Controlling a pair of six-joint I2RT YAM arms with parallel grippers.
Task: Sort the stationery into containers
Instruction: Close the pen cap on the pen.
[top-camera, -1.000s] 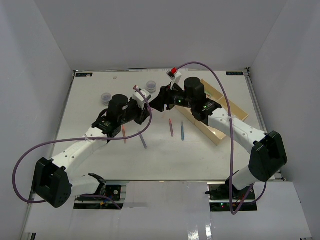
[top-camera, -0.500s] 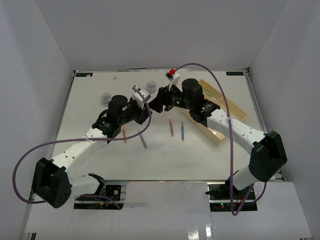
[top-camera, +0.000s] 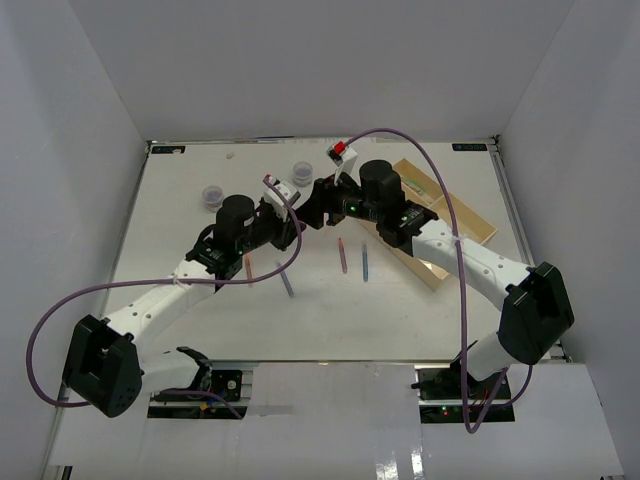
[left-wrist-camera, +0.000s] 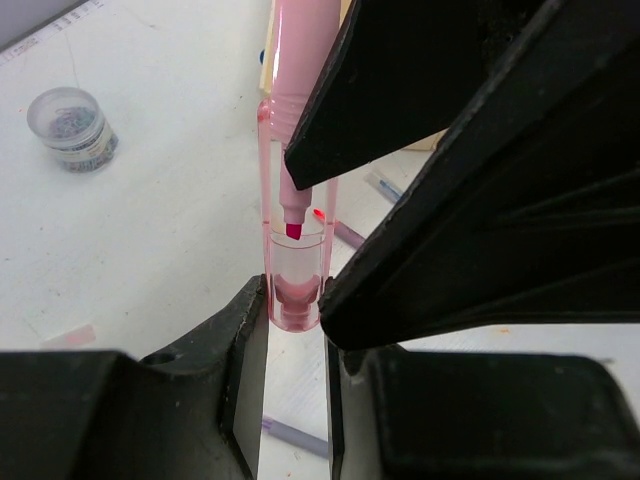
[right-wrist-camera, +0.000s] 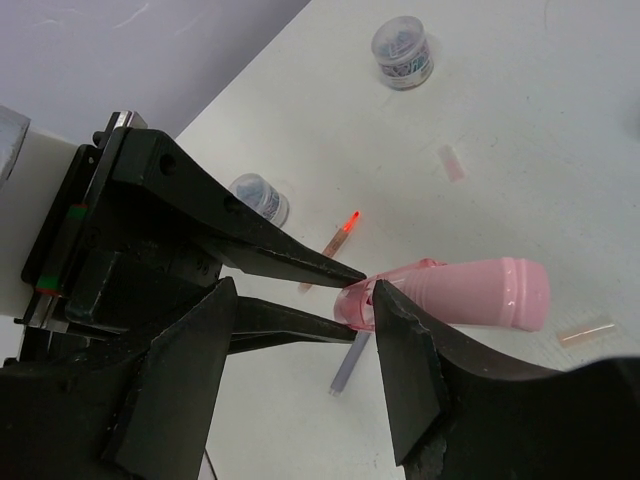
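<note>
The left arm (top-camera: 150, 305) and right arm (top-camera: 480, 262) have white links and black joints. A purple cable (top-camera: 390, 130) loops along each.

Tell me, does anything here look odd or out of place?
Yes: the chunky pink highlighter with a clear cap hangs in mid-air, pinched at its cap end by the left gripper, with the right gripper open close beside it. The shallow beige divided tray also sits askew on the table.

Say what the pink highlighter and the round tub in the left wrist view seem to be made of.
Pink highlighter: plastic by its look, smooth and glossy, with a see-through cap showing the tip. Tub: probably clear plastic, its contents visible through the wall.
</note>
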